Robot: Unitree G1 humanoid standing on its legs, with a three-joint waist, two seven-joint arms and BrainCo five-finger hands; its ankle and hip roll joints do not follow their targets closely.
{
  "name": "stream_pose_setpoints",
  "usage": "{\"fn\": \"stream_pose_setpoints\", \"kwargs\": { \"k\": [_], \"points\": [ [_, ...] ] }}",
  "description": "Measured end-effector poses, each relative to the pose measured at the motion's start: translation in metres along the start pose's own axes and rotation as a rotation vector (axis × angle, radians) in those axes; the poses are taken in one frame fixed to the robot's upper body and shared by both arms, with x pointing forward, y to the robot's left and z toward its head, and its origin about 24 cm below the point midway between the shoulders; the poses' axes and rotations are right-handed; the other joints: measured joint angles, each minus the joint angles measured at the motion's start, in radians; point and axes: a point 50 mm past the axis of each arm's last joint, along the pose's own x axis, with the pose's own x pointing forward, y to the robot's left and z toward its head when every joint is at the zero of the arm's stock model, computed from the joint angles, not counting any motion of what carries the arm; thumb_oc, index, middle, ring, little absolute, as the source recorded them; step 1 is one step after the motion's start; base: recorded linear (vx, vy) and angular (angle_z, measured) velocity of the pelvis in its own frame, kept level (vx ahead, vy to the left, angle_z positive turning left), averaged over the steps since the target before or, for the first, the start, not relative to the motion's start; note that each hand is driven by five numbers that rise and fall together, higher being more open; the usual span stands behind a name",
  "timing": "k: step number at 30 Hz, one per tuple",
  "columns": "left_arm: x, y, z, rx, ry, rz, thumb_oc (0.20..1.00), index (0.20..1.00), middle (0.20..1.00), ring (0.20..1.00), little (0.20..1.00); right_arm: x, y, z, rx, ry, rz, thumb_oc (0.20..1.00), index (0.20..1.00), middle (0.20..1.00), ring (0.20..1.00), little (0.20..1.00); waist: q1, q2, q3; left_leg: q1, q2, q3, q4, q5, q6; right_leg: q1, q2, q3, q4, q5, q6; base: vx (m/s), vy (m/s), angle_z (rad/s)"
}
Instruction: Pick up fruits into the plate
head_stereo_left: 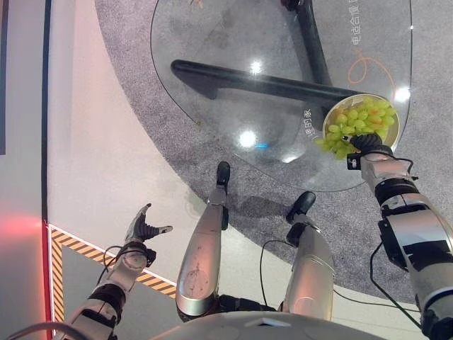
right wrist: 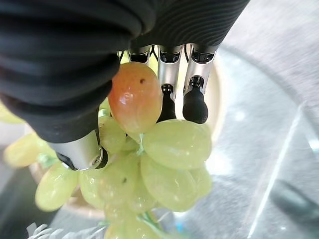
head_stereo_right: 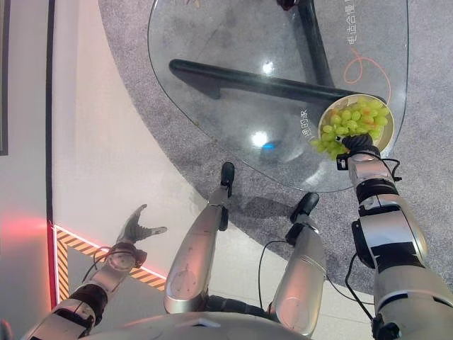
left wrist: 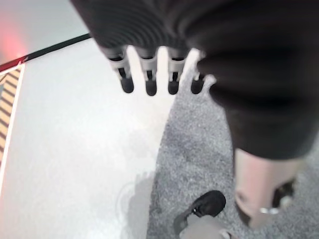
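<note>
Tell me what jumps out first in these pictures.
The bunch of green grapes stands out most, piled on the plate at the near right edge of the glass table. The right hand is letting go of it, fingers and thumb opening at the fruit. The left hand hangs open, high over the floor, holding nothing.

Glass table (head_stereo_left: 212, 42) up top, with a plate (head_stereo_left: 393, 129) near its right edge piled with green grapes (head_stereo_left: 357, 122), some hanging over the near rim. Right hand (head_stereo_left: 367, 144) right at that near rim, up against the bunch, fingers buried in the grapes. Left hand (head_stereo_left: 144, 228) way off at lower left over the pale floor (head_stereo_left: 106, 156), fingers spread and holding nothing, next to a yellow-and-black striped strip (head_stereo_left: 74, 249).
</note>
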Motion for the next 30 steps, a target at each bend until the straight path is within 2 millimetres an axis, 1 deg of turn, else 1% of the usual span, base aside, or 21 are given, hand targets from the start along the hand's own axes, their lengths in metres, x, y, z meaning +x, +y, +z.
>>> {"fn": "stream_pose_setpoints", "kwargs": {
  "k": [3,4,5,6,9,10,11,13,15,17,18,20,22,23,24,25,26,27,28,29,30],
  "points": [
    [0.000,0.002,-0.002,-0.011,0.012,0.004,1.000,1.000,1.000,1.000,1.000,0.001,-0.005,-0.015,0.003,0.065,-0.044,1.000,1.000,1.000,1.000,1.000,-0.004,0.000,0.000,0.019,-0.001,0.001,0.000,-0.001,0.001,0.019,-0.001,0.001,-0.002,0.000,0.000,0.00,0.000,0.00],
    [0.000,0.002,-0.003,-0.010,0.016,0.000,1.000,1.000,1.000,1.000,1.000,0.002,-0.007,-0.024,0.001,0.089,-0.059,1.000,1.000,1.000,1.000,1.000,-0.002,0.000,0.000,0.029,-0.002,0.003,0.000,-0.001,0.001,0.028,-0.001,0.004,-0.002,0.000,0.000,0.00,0.000,0.00],
    [0.000,0.002,-0.004,-0.008,0.019,-0.003,1.000,1.000,1.000,1.000,1.000,0.002,-0.008,-0.026,-0.001,0.093,-0.066,1.000,1.000,1.000,1.000,1.000,-0.003,0.000,0.000,0.036,-0.002,0.003,0.000,-0.002,0.002,0.034,-0.001,0.004,-0.004,0.000,0.000,-0.01,0.018,-0.04],
    [0.000,0.001,-0.005,-0.006,0.027,-0.014,1.000,1.000,1.000,1.000,1.000,0.002,-0.008,-0.036,-0.011,0.109,-0.067,1.000,1.000,1.000,1.000,1.000,-0.005,0.000,0.000,0.050,-0.002,0.005,-0.001,-0.004,0.003,0.050,0.001,0.006,-0.014,0.000,0.000,0.01,0.033,-0.05],
    [-0.002,0.000,-0.011,-0.001,0.049,-0.047,1.000,1.000,1.000,1.000,1.000,0.001,-0.007,-0.057,-0.019,0.105,-0.059,1.000,1.000,1.000,1.000,1.000,-0.017,0.000,0.000,0.109,-0.001,0.014,-0.011,-0.011,0.007,0.113,0.007,0.013,-0.048,0.004,0.005,0.04,0.027,-0.07],
    [-0.002,-0.001,-0.015,0.002,0.061,-0.060,1.000,1.000,1.000,1.000,1.000,0.000,-0.007,-0.066,-0.024,0.089,-0.053,1.000,1.000,1.000,1.000,1.000,-0.029,0.000,-0.001,0.149,-0.001,0.019,-0.024,-0.012,0.009,0.157,0.012,0.014,-0.076,0.013,0.009,0.03,0.014,-0.08],
    [-0.003,-0.001,-0.016,0.002,0.066,-0.066,1.000,1.000,1.000,1.000,1.000,-0.001,-0.006,-0.069,-0.024,0.071,-0.049,1.000,1.000,1.000,1.000,1.000,-0.035,0.000,-0.001,0.172,0.000,0.024,-0.032,-0.013,0.009,0.182,0.015,0.014,-0.092,0.020,0.011,0.04,0.019,-0.12],
    [-0.004,-0.001,-0.017,-0.016,0.071,-0.071,1.000,1.000,1.000,1.000,1.000,-0.004,-0.004,-0.069,-0.011,-0.026,-0.036,1.000,1.000,1.000,1.000,1.000,-0.059,-0.001,-0.001,0.222,0.007,0.036,-0.056,-0.022,0.009,0.238,0.028,0.018,-0.143,0.033,0.012,0.04,0.013,-0.14],
    [-0.003,-0.001,-0.017,-0.035,0.078,-0.063,1.000,1.000,1.000,1.000,1.000,-0.011,0.003,-0.058,-0.018,-0.182,-0.008,1.000,1.000,1.000,1.000,1.000,-0.077,-0.005,-0.003,0.263,0.017,0.048,-0.085,-0.014,0.007,0.287,0.049,0.019,-0.204,0.065,0.014,0.07,0.001,-0.19],
    [-0.004,-0.002,-0.019,-0.049,0.089,-0.066,1.000,1.000,1.000,1.000,1.000,-0.021,0.013,-0.048,-0.020,-0.306,0.022,1.000,1.000,1.000,1.000,1.000,-0.097,-0.008,-0.007,0.302,0.027,0.058,-0.116,-0.009,0.003,0.329,0.065,0.019,-0.249,0.082,0.014,0.08,0.000,-0.16],
    [-0.005,-0.002,-0.021,-0.050,0.094,-0.069,1.000,1.000,1.000,1.000,1.000,-0.026,0.019,-0.047,-0.016,-0.351,0.039,1.000,1.000,1.000,1.000,1.000,-0.103,-0.014,-0.016,0.321,0.034,0.061,-0.129,-0.005,-0.003,0.347,0.075,0.020,-0.270,0.092,0.009,0.08,-0.003,-0.15],
    [-0.007,-0.005,-0.026,-0.062,0.119,-0.072,1.000,1.000,1.000,1.000,1.000,-0.035,0.029,-0.055,-0.021,-0.401,0.069,1.000,1.000,1.000,1.000,1.000,-0.110,-0.024,-0.052,0.351,0.042,0.068,-0.160,-0.001,-0.009,0.374,0.089,0.019,-0.304,0.104,0.009,0.08,-0.011,-0.13],
    [-0.019,-0.011,-0.047,-0.058,0.199,-0.086,1.000,1.000,1.000,1.000,1.000,-0.051,0.044,-0.081,-0.039,-0.435,0.130,1.000,1.000,1.000,1.000,1.000,-0.125,-0.060,-0.132,0.406,0.052,0.082,-0.196,-0.001,-0.015,0.424,0.105,0.019,-0.346,0.108,0.010,0.07,-0.012,-0.15],
    [-0.022,-0.013,-0.052,-0.054,0.221,-0.090,1.000,1.000,1.000,1.000,1.000,-0.054,0.046,-0.089,-0.042,-0.428,0.145,1.000,1.000,1.000,1.000,1.000,-0.129,-0.070,-0.151,0.423,0.053,0.087,-0.207,-0.001,-0.015,0.438,0.108,0.019,-0.357,0.108,0.010,0.03,0.000,-0.07],
    [-0.022,-0.013,-0.052,-0.054,0.221,-0.090,1.000,1.000,1.000,1.000,1.000,-0.054,0.046,-0.089,-0.042,-0.428,0.145,1.000,1.000,1.000,1.000,1.000,-0.129,-0.070,-0.151,0.423,0.053,0.087,-0.207,-0.001,-0.015,0.438,0.108,0.019,-0.357,0.108,0.010,0.09,0.018,-0.13],
    [-0.034,-0.016,-0.073,-0.032,0.298,-0.106,1.000,1.000,1.000,1.000,1.000,-0.063,0.053,-0.115,-0.051,-0.383,0.181,1.000,1.000,1.000,1.000,1.000,-0.153,-0.109,-0.228,0.476,0.057,0.105,-0.242,-0.006,-0.021,0.485,0.116,0.020,-0.396,0.108,0.010,0.10,0.020,-0.17],
    [-0.037,-0.017,-0.080,-0.028,0.331,-0.109,1.000,1.000,1.000,1.000,1.000,-0.070,0.059,-0.133,-0.047,-0.338,0.218,1.000,1.000,1.000,1.000,1.000,-0.170,-0.127,-0.253,0.507,0.063,0.120,-0.257,-0.011,-0.029,0.510,0.122,0.022,-0.413,0.108,0.011,0.13,0.021,-0.23],
    [-0.041,-0.018,-0.087,-0.028,0.377,-0.109,1.000,1.000,1.000,1.000,1.000,-0.074,0.061,-0.143,-0.047,-0.310,0.242,1.000,1.000,1.000,1.000,1.000,-0.175,-0.140,-0.268,0.533,0.064,0.126,-0.256,-0.016,-0.033,0.537,0.126,0.024,-0.423,0.108,0.011,0.07,0.008,-0.19],
    [-0.044,-0.018,-0.092,-0.025,0.401,-0.112,1.000,1.000,1.000,1.000,1.000,-0.078,0.065,-0.151,-0.057,-0.287,0.268,1.000,1.000,1.000,1.000,1.000,-0.176,-0.146,-0.286,0.543,0.067,0.130,-0.257,-0.023,-0.036,0.546,0.129,0.029,-0.427,0.107,0.012,0.11,0.009,-0.26],
    [-0.049,-0.019,-0.098,-0.022,0.425,-0.119,1.000,1.000,1.000,1.000,1.000,-0.087,0.071,-0.172,-0.081,-0.234,0.326,1.000,1.000,1.000,1.000,1.000,-0.186,-0.157,-0.332,0.546,0.072,0.144,-0.257,-0.033,-0.040,0.545,0.133,0.040,-0.437,0.106,0.013,0.12,0.011,-0.26],
    [-0.049,-0.020,-0.098,-0.028,0.427,-0.121,1.000,1.000,1.000,1.000,1.000,-0.091,0.071,-0.182,-0.094,-0.198,0.351,1.000,1.000,1.000,1.000,1.000,-0.199,-0.159,-0.343,0.554,0.072,0.150,-0.257,-0.034,-0.040,0.547,0.134,0.046,-0.437,0.107,0.013,0.14,0.016,-0.23]
  ]
}}
